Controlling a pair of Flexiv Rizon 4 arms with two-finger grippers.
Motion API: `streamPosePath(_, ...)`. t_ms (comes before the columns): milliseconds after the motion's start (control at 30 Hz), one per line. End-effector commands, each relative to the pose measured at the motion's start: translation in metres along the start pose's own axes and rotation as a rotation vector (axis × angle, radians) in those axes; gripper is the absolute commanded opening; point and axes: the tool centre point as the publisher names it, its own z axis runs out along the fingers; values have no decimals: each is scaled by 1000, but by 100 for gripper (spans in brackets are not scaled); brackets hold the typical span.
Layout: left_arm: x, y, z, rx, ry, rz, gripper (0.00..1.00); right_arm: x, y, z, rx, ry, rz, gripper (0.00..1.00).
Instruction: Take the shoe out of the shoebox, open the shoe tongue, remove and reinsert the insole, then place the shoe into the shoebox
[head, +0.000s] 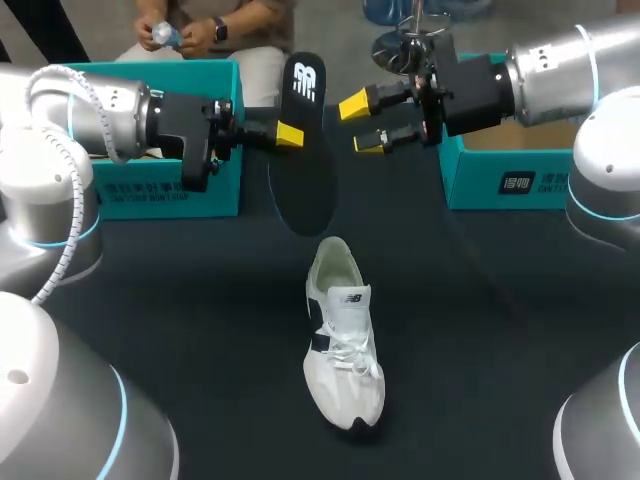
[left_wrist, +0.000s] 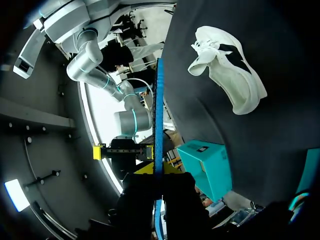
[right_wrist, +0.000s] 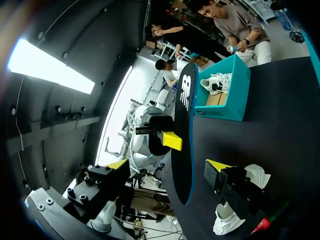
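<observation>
My left end effector (head: 285, 133) is clamped on the black insole (head: 303, 170), holding it upright above the worktop (head: 180, 300). My right end effector (head: 362, 124) is wide open and empty, just beside the insole. The white shoe (head: 342, 330) lies mid-worktop, sole down.

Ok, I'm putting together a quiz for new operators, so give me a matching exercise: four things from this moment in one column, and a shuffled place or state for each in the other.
Column one:
1. insole
2. shoe
3. left gripper
4. right gripper

Column two:
A. lies on the table
B. open, holding nothing
C. held upright in the air
D. shut on the insole

Pairs: 1-C, 2-A, 3-D, 4-B
</observation>
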Motion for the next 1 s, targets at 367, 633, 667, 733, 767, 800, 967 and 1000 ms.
streamPosePath(367, 1, 0, 1, -1, -1, 2, 0, -10, 2, 30, 4, -4, 7, 100)
streamPosePath(633, 1, 0, 1, -1, -1, 2, 0, -9, 4, 43, 15, 8, 6, 100)
streamPosePath(667, 1, 0, 1, -1, -1, 2, 0, -9, 4, 45, 17, 11, 5, 100)
streamPosePath(733, 1, 0, 1, -1, -1, 2, 0, -7, 5, 46, 19, 12, 4, 100)
streamPosePath(767, 1, 0, 1, -1, -1, 2, 0, -7, 5, 47, 18, 13, 4, 100)
streamPosePath(800, 1, 0, 1, -1, -1, 2, 0, -6, 5, 48, 18, 15, 4, 100)
streamPosePath(967, 1, 0, 1, -1, -1, 2, 0, -6, 3, 55, 23, 23, 7, 98)
streamPosePath(1000, 1, 0, 1, -1, -1, 2, 0, -7, 3, 56, 25, 26, 11, 95)
